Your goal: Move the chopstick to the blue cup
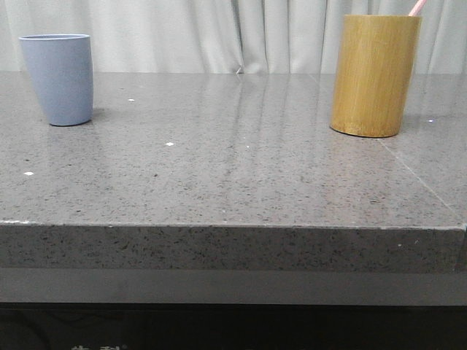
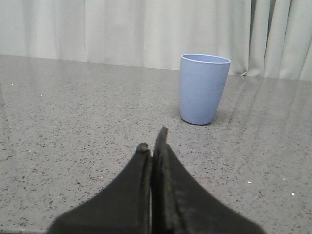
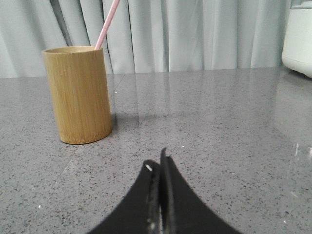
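Front view: a grey speckled stone table ran across the picture, with pale pleated curtains behind it.
Blue cup: a matte light blue-grey tumbler stood upright on the table's far left, its open mouth up and nothing seen inside it.
Bamboo cup: a taller, wider yellow-brown cylinder stood upright on the far right, well apart from the blue cup.
Chopstick: a thin pale pink stick leaned out of the bamboo cup's mouth, tilted to the right, its top cut off by the picture's edge.
Left wrist view: the left gripper sat low over the table, its two black fingers pressed together with nothing between them. The blue cup stood ahead of it and a little to one side, apart from the fingertips.
Right wrist view: the right gripper was likewise drawn together and empty. The bamboo cup stood ahead of it, not touching, with the chopstick slanting up from its rim.
White object: part of a rounded white thing showed at the picture's edge; what it was could not be told.
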{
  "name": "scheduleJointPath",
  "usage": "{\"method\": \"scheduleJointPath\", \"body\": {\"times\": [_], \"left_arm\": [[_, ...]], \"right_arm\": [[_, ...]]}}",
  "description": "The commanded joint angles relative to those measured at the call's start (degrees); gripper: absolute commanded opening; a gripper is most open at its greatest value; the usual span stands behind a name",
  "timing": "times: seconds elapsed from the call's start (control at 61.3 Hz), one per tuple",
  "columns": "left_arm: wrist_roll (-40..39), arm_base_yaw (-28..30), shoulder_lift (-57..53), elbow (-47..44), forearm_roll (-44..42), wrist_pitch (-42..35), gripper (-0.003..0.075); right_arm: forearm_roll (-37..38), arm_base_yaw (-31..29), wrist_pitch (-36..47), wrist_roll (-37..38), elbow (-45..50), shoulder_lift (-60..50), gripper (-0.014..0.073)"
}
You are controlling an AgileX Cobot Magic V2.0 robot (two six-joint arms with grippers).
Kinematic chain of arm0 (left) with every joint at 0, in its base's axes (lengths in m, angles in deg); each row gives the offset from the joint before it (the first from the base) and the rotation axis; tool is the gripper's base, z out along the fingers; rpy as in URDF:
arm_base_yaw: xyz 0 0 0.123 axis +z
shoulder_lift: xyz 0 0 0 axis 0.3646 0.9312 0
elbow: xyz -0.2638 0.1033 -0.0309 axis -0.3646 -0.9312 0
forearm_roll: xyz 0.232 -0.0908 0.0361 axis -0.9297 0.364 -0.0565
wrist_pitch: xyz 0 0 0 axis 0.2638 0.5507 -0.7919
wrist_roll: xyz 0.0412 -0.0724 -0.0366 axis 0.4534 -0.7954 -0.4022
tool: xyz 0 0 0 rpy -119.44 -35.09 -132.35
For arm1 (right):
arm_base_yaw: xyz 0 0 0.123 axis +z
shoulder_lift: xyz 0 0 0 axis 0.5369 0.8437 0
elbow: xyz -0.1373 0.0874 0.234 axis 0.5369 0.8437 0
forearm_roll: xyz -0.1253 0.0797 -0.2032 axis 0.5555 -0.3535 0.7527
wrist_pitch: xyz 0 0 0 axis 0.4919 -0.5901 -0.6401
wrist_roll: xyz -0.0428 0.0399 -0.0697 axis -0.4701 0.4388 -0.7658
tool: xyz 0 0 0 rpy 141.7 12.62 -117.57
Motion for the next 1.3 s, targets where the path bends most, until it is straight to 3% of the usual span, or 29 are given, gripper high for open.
{"method": "scheduleJointPath", "body": {"times": [0.0,0.897,1.044,1.288], "left_arm": [[-0.41,-0.04,-1.25,-0.74,0.16,-4.64,-0.0019],[0.28,-0.04,-1.25,-0.32,-4.09,-8.89,-0.0019],[0.0,-0.04,-1.25,5.04,-1.66,-6.66,-0.0019],[0.0,-0.04,2.52,22.57,-1.09,6.29,-0.0019]], "right_arm": [[0.85,0.02,4.4,-0.06,-0.22,-1.26,-0.0067],[0.85,0.02,7.1,-0.06,-0.52,-1.26,-0.0067],[0.85,0.02,3.95,-0.06,-5.85,-1.26,-0.0067],[1.28,0.02,-9.3,-0.11,-22.57,2.29,-0.0067]]}}
